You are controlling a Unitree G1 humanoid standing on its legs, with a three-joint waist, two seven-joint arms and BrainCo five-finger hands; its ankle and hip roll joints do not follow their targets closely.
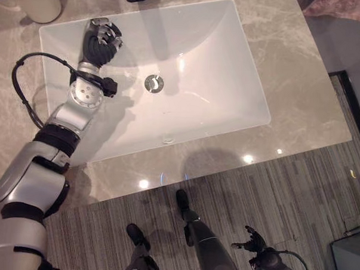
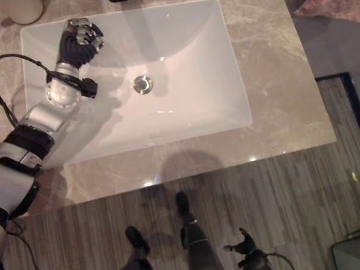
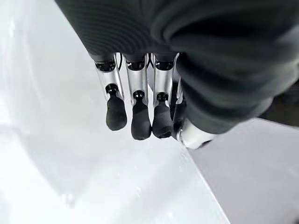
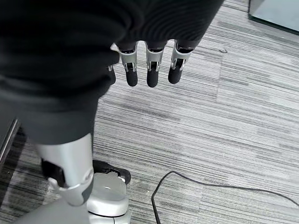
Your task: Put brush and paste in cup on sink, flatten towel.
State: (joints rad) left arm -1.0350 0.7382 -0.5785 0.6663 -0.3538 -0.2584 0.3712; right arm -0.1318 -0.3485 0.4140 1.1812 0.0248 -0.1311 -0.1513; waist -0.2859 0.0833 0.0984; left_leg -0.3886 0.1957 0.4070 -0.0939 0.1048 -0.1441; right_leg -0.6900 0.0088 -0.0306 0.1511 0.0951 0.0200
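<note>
The left hand (image 1: 102, 41) is hovering over the far left corner of the white sink (image 1: 230, 83), set in the marble worktop (image 1: 301, 104). Its fingers (image 3: 140, 122) are curling loosely and clamping on nothing. The right hand (image 1: 254, 241) is hanging relaxed over the floor, fingers apart. Brush and paste cannot be located; a cup (image 1: 33, 0) is standing beyond the sink, the towel (image 1: 341, 7) at the far right. Judged step: reaching. Next move requires locating the items.

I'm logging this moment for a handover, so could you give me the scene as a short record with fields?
left hand: over the far left corner of the sink basin, fingers curled, holding nothing
right hand: hanging low over the striped floor, fingers relaxed
drain: in the middle of the basin
countertop: beige marble around the sink
</note>
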